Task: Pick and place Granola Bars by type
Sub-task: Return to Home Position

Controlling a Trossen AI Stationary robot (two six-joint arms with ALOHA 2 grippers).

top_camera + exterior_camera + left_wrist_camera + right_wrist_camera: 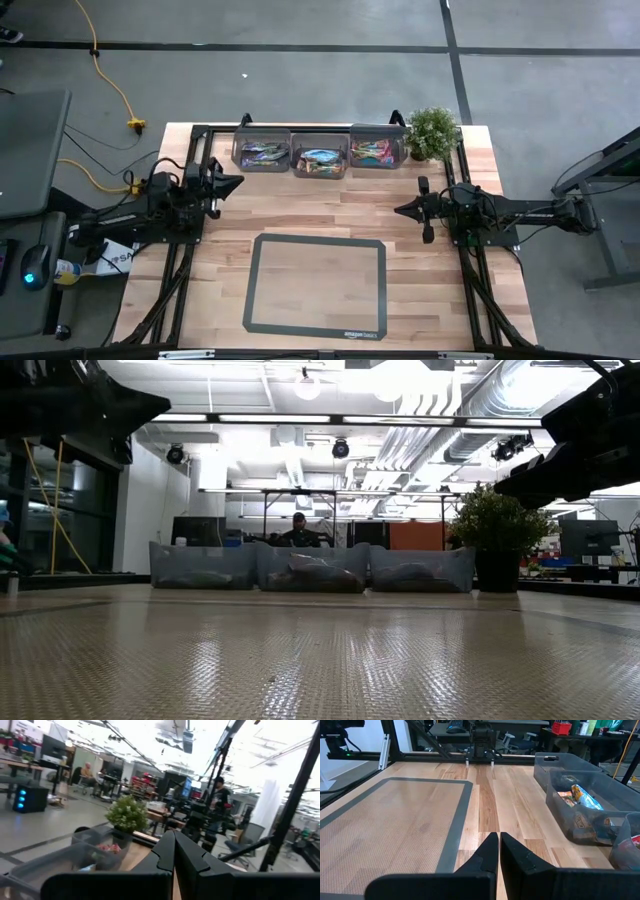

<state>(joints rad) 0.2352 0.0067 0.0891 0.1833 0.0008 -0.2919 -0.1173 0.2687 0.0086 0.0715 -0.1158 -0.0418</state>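
The granola bars lie sorted in three clear grey bins in a row at the table's far edge: purple-blue ones in the left bin, bright blue ones in the middle bin, pink/orange ones in the right bin. My left gripper hangs shut above the table's left side, near the left bin, touching nothing. My right gripper is shut too, raised over the right side and pointing left. In the right wrist view the shut fingers point across bare wood, with the mat to one side and the bins to the other.
A grey-bordered mat lies on the near middle of the wooden table. A small potted plant stands at the far right corner beside the bins. A person sits in the room behind the bins.
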